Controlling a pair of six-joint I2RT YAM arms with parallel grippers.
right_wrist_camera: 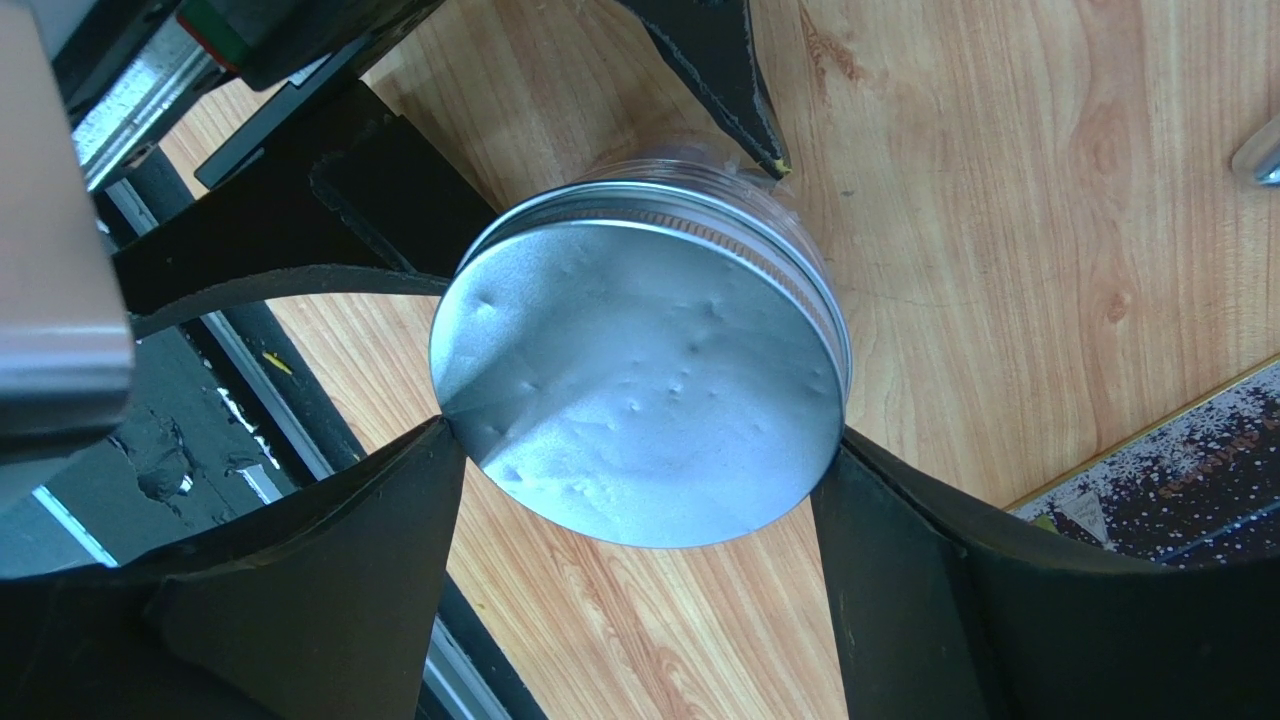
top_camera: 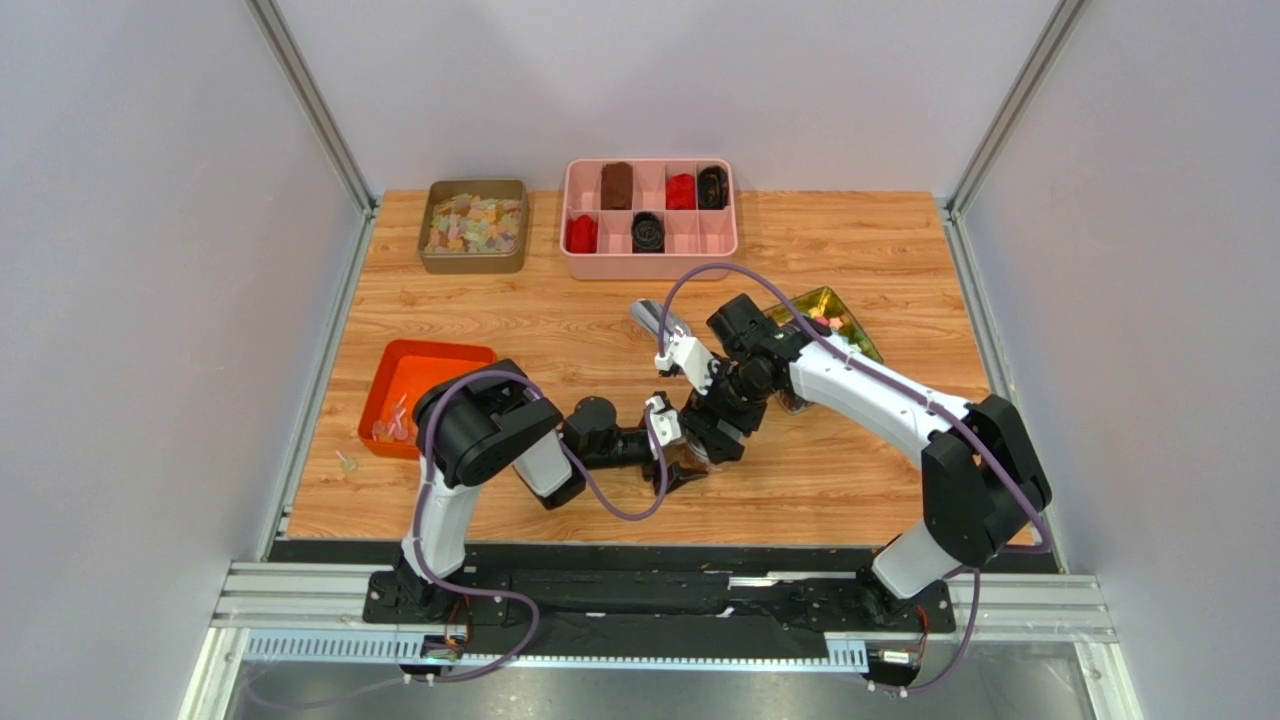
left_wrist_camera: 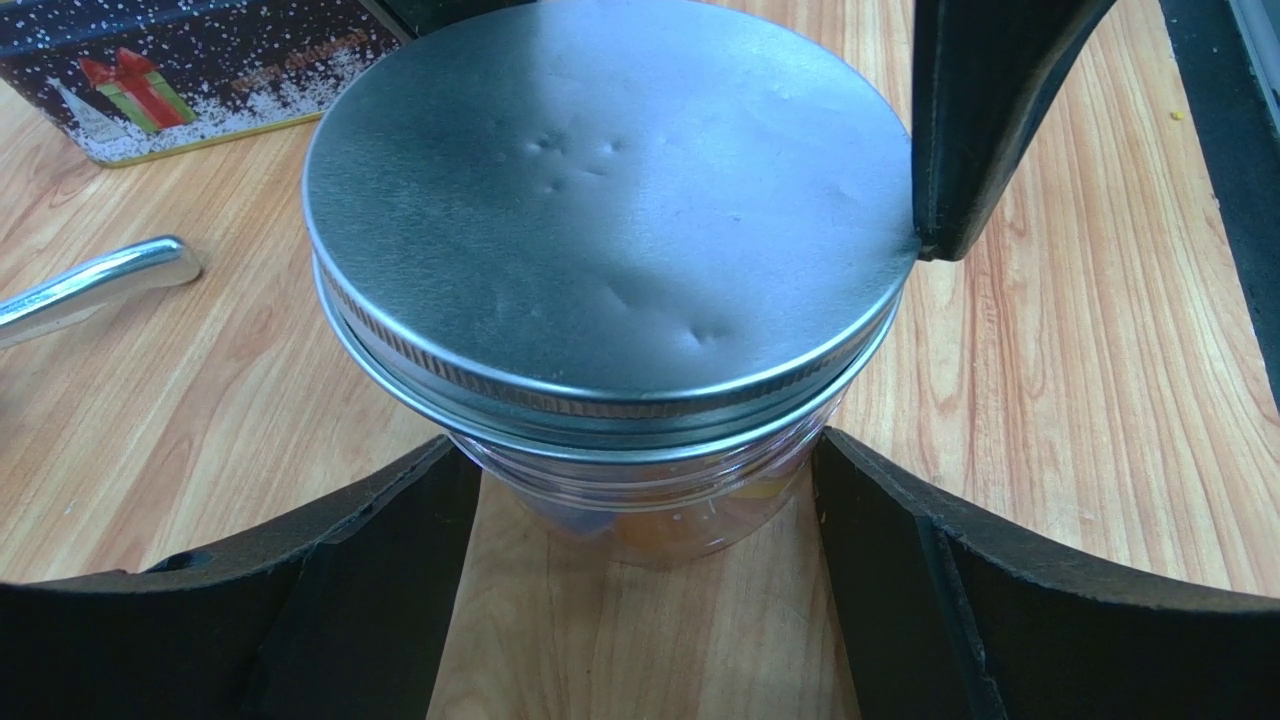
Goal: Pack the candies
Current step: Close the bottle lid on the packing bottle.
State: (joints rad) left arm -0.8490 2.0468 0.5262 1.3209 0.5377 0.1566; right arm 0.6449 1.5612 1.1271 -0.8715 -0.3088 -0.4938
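- Jar (left_wrist_camera: pixel 646 518), clear: pinched between fingers of left gripper (left_wrist_camera: pixel 639 488).
- Lid (right_wrist_camera: pixel 639 375), dented metal: clasped at rim by right gripper (right_wrist_camera: pixel 639 450).
- Metal handle (left_wrist_camera: pixel 90 285): near left gripper, apart.
- Candies (top_camera: pixel 394 425): in orange tray (top_camera: pixel 439 363), to the left of left gripper, past its arm.

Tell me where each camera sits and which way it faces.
Top external: above and behind the bases, looking down at the table; left arm and right arm show.
Left wrist: on the left arm, angled down at the jar; left fingers flank it.
Right wrist: above, looking down on the lid; right fingers at its rim.
Shared: both wrist views show the lid and the snowy tin.
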